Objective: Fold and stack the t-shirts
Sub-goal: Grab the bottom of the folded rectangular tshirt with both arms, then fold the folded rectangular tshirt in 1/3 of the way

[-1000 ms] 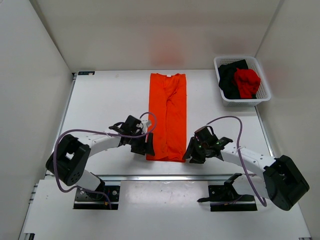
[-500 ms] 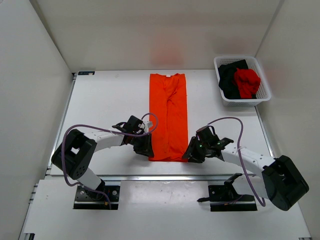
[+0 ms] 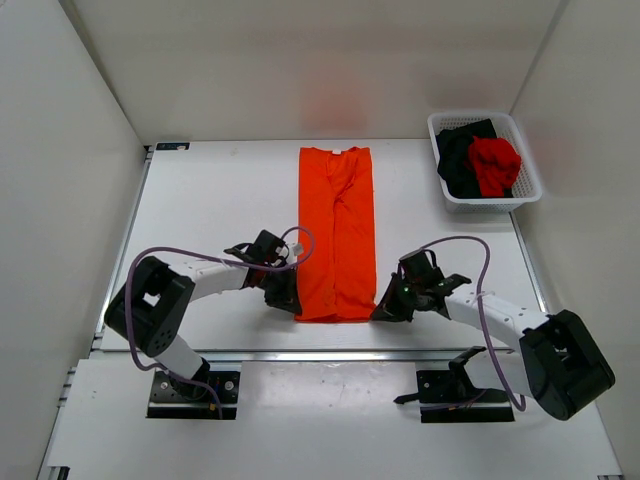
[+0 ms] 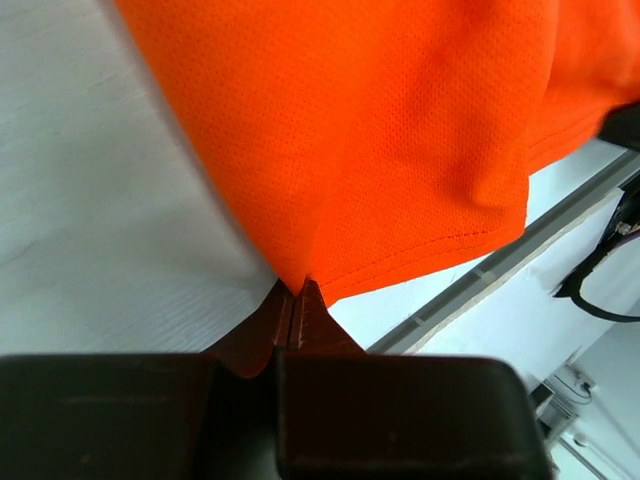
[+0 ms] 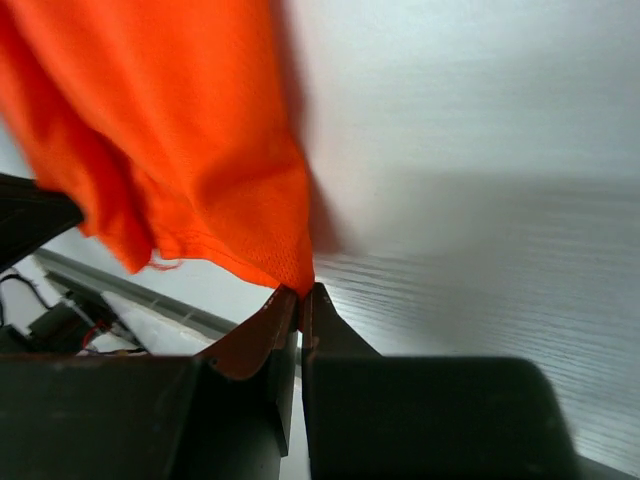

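The orange t-shirt (image 3: 337, 230) lies as a long narrow strip down the middle of the table, collar at the far end. My left gripper (image 3: 291, 302) is shut on its near left hem corner (image 4: 300, 280). My right gripper (image 3: 380, 310) is shut on the near right hem corner (image 5: 305, 285). Both wrist views show the orange cloth (image 4: 380, 130) rising from the pinched corners (image 5: 170, 140). A black t-shirt (image 3: 460, 155) and a red t-shirt (image 3: 494, 163) lie crumpled in the basket.
The white mesh basket (image 3: 523, 195) stands at the far right of the table. White walls enclose the table (image 3: 220, 200) on three sides. The table's near edge rail (image 3: 320, 352) runs just behind the grippers.
Both grippers have closed on the near hem corners of the orange t-shirt. The left gripper stayed at the left corner; the right moved slightly to the right corner.
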